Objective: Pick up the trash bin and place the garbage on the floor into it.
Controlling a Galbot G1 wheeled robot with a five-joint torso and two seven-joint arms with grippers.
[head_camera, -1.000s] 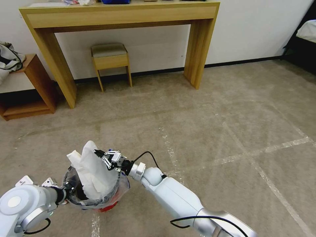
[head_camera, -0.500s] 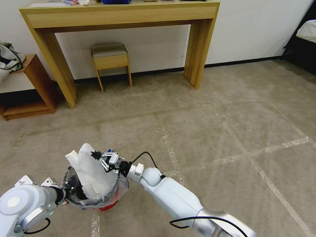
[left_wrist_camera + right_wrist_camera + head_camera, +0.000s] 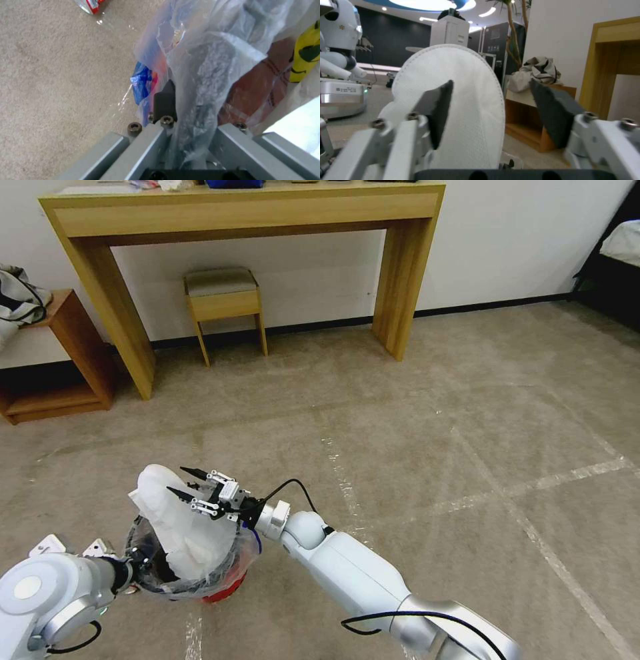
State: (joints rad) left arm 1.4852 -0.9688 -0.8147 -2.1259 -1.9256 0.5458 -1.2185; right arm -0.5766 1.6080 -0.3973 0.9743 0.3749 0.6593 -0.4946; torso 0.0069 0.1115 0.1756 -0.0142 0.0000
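The trash bin point(image 3: 223, 592), a small red bucket lined with a clear bag, hangs low at the left, just above the carpet. My left gripper point(image 3: 135, 568) is shut on its rim and bag; the left wrist view shows its black fingertip point(image 3: 165, 97) pinching the plastic liner point(image 3: 206, 75). A white slipper-like fabric piece point(image 3: 175, 517) stands up out of the bin. My right gripper point(image 3: 180, 481) is open, its fingers on either side of the piece's top end. Its dark pads point(image 3: 438, 110) are spread beside the stitched white fabric point(image 3: 473, 100). A red wrapper point(image 3: 90, 3) lies on the carpet.
A wooden desk point(image 3: 247, 210) stands against the back wall with a small stool point(image 3: 223, 297) under it. A low wooden shelf point(image 3: 60, 360) with a grey-white bundle point(image 3: 20, 300) is at the left. A dark bed frame point(image 3: 610, 280) is at the right. Open carpet with tape lines point(image 3: 533, 483) lies ahead.
My right gripper has opened and moved a little left and up. The white piece it held now leans further left in the bin. The left arm and bin have barely moved.
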